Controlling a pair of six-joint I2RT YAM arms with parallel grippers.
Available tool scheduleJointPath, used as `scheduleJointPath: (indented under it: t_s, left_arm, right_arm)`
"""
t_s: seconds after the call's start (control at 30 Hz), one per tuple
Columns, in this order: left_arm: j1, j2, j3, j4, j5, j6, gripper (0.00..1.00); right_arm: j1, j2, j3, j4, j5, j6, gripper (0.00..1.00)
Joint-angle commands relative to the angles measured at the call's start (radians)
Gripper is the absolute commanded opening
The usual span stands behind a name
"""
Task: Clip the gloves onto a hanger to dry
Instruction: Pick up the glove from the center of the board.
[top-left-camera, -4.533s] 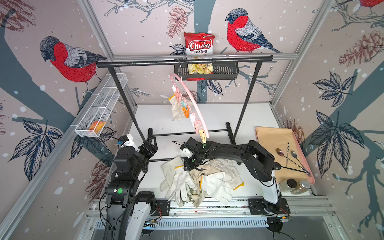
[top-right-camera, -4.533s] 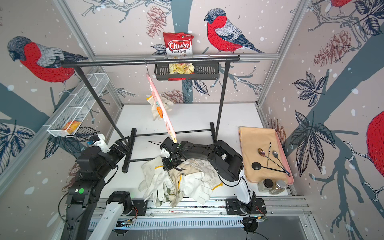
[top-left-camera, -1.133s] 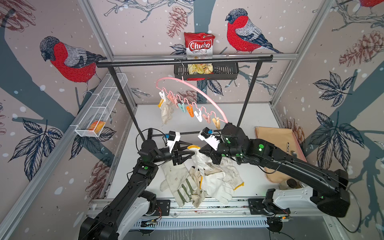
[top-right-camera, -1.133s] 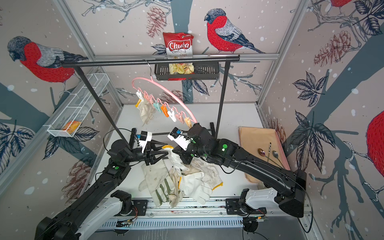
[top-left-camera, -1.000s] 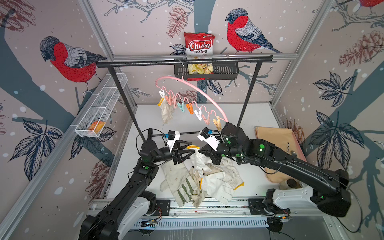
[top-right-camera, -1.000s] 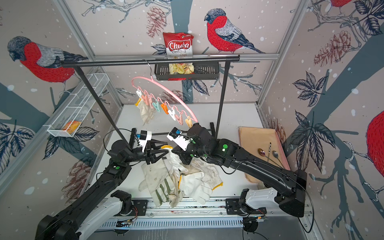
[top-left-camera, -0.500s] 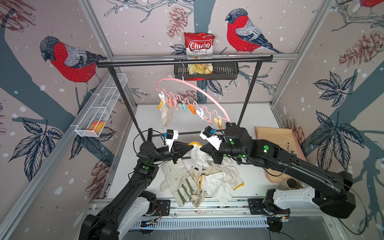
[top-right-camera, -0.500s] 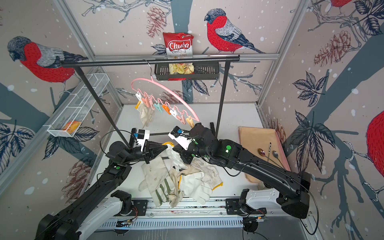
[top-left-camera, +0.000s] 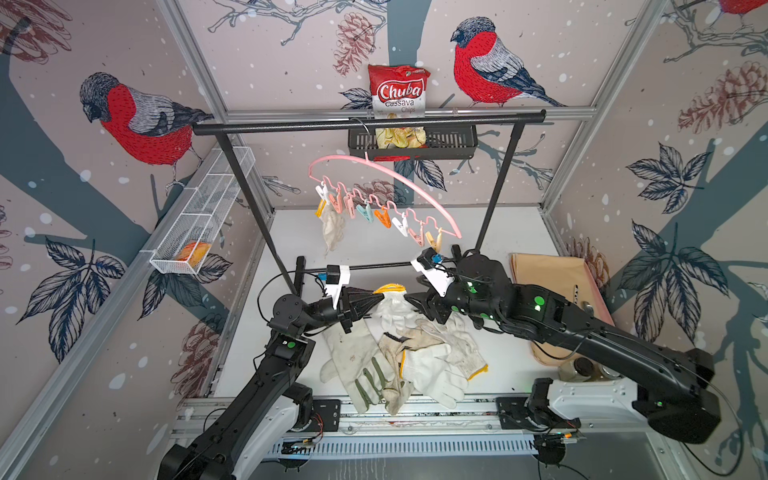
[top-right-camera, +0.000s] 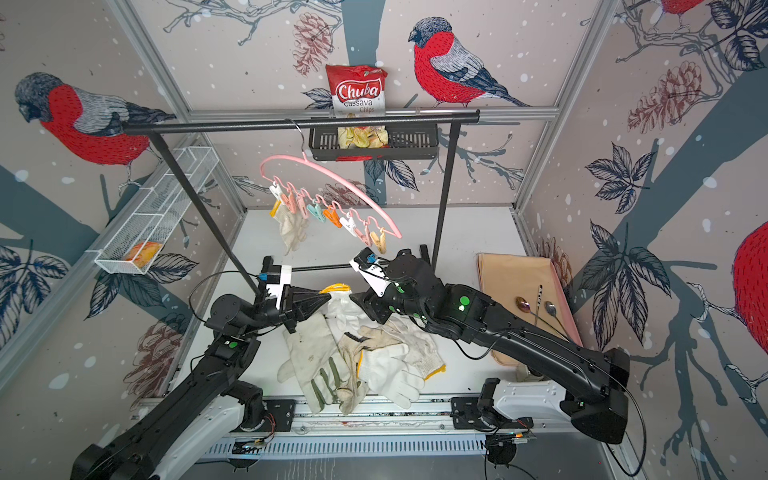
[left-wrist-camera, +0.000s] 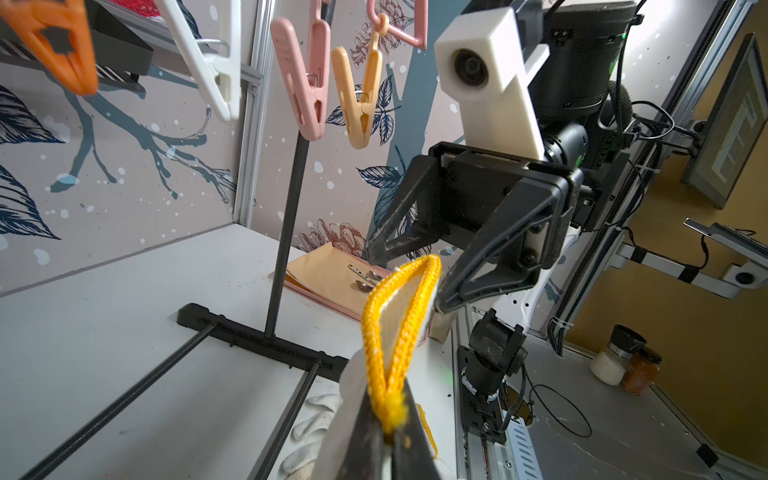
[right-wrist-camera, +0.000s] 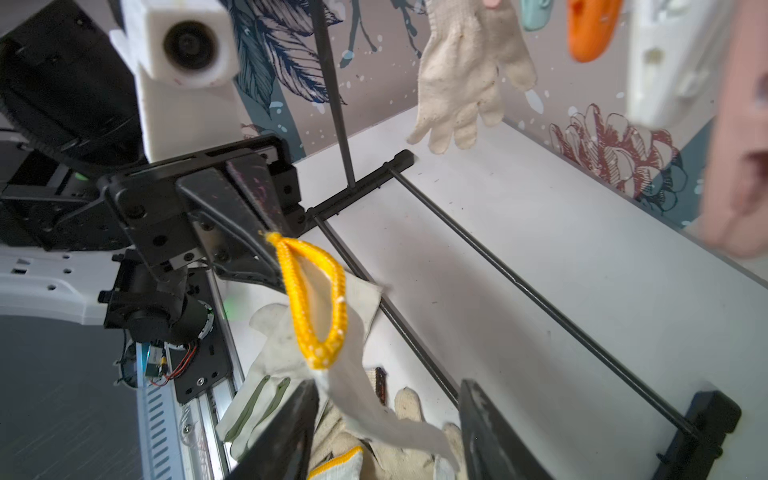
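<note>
A white knit glove (top-left-camera: 395, 312) with a yellow-edged cuff (left-wrist-camera: 400, 316) hangs above the table, and my left gripper (left-wrist-camera: 388, 432) is shut on one end of that cuff. My right gripper (right-wrist-camera: 388, 390) stands open just beside the cuff's other end, with the glove's fabric between its spread jaws but not pinched. In both top views the two grippers (top-left-camera: 376, 296) (top-right-camera: 360, 303) face each other under the pink hanger (top-left-camera: 386, 170). One glove (top-left-camera: 334, 226) hangs from a clothespin near the hanger's left end. More gloves (top-left-camera: 399, 357) lie piled on the table.
The black garment rack (top-left-camera: 365, 122) carries the hanger; its base bars cross the table behind the grippers. A black basket (top-left-camera: 453, 143) with a chips bag hangs at the back. A wire basket (top-left-camera: 203, 216) lines the left wall. A pink tray (top-left-camera: 557, 282) with spoons and two jars (top-left-camera: 582, 368) sit right.
My left gripper has shut on the yellow cuff. My right gripper has opened and let go of the glove. The hanger has swung a little.
</note>
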Motion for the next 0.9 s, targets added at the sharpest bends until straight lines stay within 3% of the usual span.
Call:
scheduleJointPath:
  t_s: [0.0, 0.13, 0.3, 0.43, 0.63, 0.87]
  left_arm:
    - [-0.001, -0.049, 0.005, -0.089, -0.138, 0.075, 0.00]
    - [-0.002, -0.114, 0.039, -0.325, -0.456, 0.039, 0.00]
    - [-0.001, -0.161, 0.059, -0.431, -0.639, 0.032, 0.00]
    - [-0.001, -0.207, 0.061, -0.439, -0.678, 0.014, 0.00]
    - [-0.002, -0.216, 0.146, -0.540, -0.630, 0.043, 0.00]
    - [-0.003, -0.214, 0.212, -0.585, -0.560, 0.069, 0.00]
  right_arm:
    - [-0.015, -0.049, -0.032, 0.083, 0.057, 0.073, 0.58]
    - [-0.040, -0.113, -0.084, 0.101, 0.021, 0.124, 0.58]
    - [-0.053, -0.147, -0.174, 0.081, 0.039, 0.215, 0.57]
    - [-0.147, -0.175, -0.267, 0.101, 0.047, 0.326, 0.51]
    - [-0.430, -0.169, -0.386, 0.209, -0.096, 0.438, 0.38]
    - [-0.469, 0.078, -0.302, 0.226, -0.100, 0.373, 0.34]
